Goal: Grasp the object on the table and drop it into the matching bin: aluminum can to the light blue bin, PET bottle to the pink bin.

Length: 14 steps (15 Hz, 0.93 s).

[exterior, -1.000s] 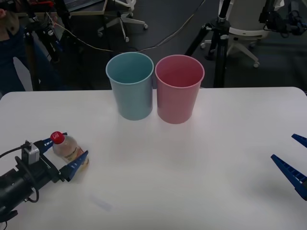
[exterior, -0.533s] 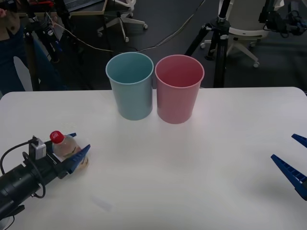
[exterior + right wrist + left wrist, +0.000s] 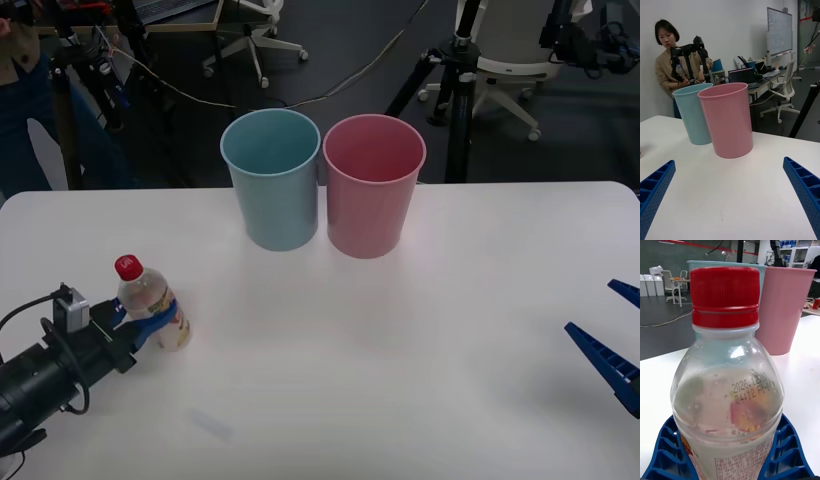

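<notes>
I see the left end effector clamped around the PET bottle, which stands upright on the counter, long axis vertical, red cap up, at its front left. My right end effector waits open, far right.

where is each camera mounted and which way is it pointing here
Front view: sits above the arms, looking forward and down at the table; the left gripper is closed on the PET bottle at the near left, the right gripper open at the right edge.
Right wrist view: low over the table, facing the pink bin and light blue bin; its own blue fingers sit at the corners.
Left wrist view: right behind the bottle, fingers hugging it.
All three views show both bins.
</notes>
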Motion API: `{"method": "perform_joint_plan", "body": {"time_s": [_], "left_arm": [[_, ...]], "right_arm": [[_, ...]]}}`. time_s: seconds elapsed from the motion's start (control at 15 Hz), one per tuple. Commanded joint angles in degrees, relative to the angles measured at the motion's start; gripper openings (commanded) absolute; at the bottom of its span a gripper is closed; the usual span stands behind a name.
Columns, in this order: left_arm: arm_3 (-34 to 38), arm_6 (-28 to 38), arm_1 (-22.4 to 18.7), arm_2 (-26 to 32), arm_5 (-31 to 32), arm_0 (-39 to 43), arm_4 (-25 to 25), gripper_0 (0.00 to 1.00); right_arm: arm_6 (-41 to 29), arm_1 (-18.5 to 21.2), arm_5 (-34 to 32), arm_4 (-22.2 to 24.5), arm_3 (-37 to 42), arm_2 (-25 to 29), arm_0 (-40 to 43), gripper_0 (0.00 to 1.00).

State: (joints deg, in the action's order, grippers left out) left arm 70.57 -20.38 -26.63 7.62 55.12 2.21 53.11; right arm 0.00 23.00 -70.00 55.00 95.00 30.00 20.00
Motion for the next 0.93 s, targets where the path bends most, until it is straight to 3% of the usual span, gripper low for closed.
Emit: {"method": "perform_joint_plan", "body": {"time_s": [0.07, 0.47, 0.93], "left_arm": [[0.01, -0.01, 0.00, 0.12, 0.43, 0.07, -0.02, 0.07], [1.06, 0.52, -0.18, 0.82, 1.92, 1.39, -0.02, 0.07], [11.52, 3.60, -1.14, 1.08, 1.57, 8.86, -0.11, 0.06]], "right_arm": [[0.00, 0.00, 0.00, 0.00, 0.00, 0.00, 0.00, 1.00], [0.00, 0.00, 0.00, 0.00, 0.00, 0.00, 0.00, 1.00], [0.00, 0.00, 0.00, 0.00, 0.00, 0.00, 0.00, 1.00]]}}
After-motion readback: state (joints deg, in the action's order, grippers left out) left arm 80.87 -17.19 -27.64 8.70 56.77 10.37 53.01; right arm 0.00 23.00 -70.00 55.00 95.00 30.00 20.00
